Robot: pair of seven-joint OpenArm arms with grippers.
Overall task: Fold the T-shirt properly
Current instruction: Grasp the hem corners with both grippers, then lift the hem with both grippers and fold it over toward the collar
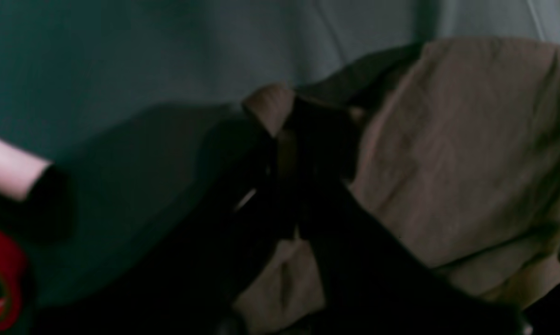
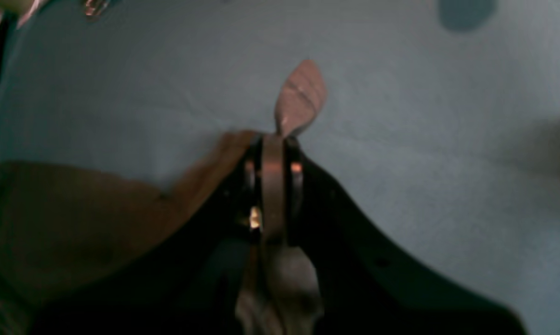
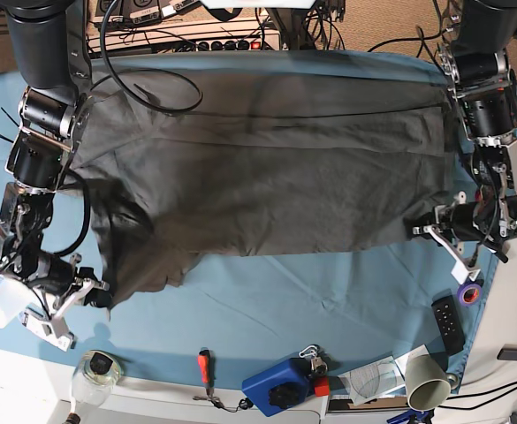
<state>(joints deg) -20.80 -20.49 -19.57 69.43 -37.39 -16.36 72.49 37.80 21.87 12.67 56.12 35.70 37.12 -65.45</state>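
- So the T-shirt (image 3: 285, 190) is spread across the blue-teal tablecloth (image 3: 267, 322), taking up most of the middle and upper part of the base view. It's pretty rumpled on the side by the right arm, with darker creases and a bit hanging out past the main edge.
- Left gripper (image 3: 424, 231) is pinched shut on the shirt's edge, with a little flap of fabric poking out past the tips in its wrist view.
- Right gripper (image 3: 104, 299) is narrow too, clamped on a corner of the shirt, and a small leaf-shaped bit of cloth sticks out beyond the fingertips.
- That makes 2 grippers with fabric in them, well apart on opposite sides of the shirt.
- Along the bottom of the base view there's a clear jar (image 3: 96, 375), a red-handled screwdriver (image 3: 205, 366), a blue case (image 3: 276, 387) with a small metal bunch (image 3: 311, 353) near it, and a beige cup (image 3: 427, 383) lying tilted.
- Near the left arm, a purple roll (image 3: 469, 293) sits by a black remote-like thing (image 3: 448, 325). The left wrist view is dark and kinda blurry.
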